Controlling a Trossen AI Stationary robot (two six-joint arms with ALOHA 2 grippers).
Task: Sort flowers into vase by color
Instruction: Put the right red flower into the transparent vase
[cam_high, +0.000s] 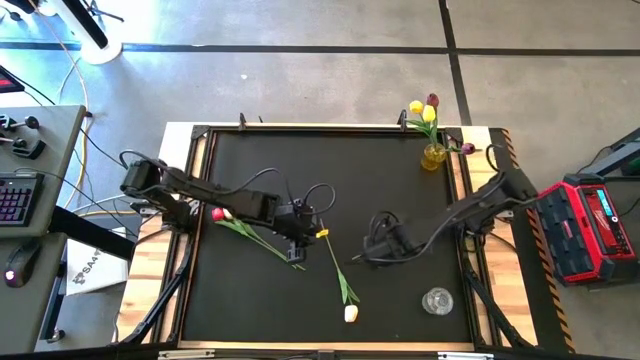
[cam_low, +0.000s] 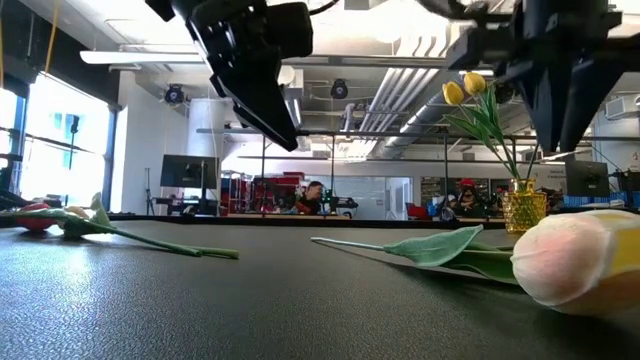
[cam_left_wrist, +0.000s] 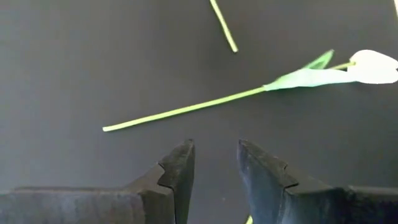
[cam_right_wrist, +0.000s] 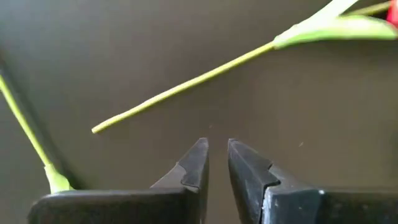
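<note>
Two arms of mine hang over the black counter (cam_high: 400, 180). My left hand (cam_left_wrist: 214, 163) hovers above the middle with its fingers parted on nothing; my right hand (cam_right_wrist: 216, 158) hovers nearby, fingers narrowly apart, empty too. At the far right corner the yellow vase (cam_high: 433, 156) holds tulips. The red tulip (cam_high: 218, 214) lies left of centre, the cream tulip (cam_high: 351, 313) near the front edge

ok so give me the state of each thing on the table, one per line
Yellow vase: upright, holding yellow and maroon tulips.
Clear vase: upright, looks empty.
Red tulip: lying flat.
White tulip: lying flat.
Left gripper: open, empty, above the mat.
Right gripper: nearly shut, empty.
</note>
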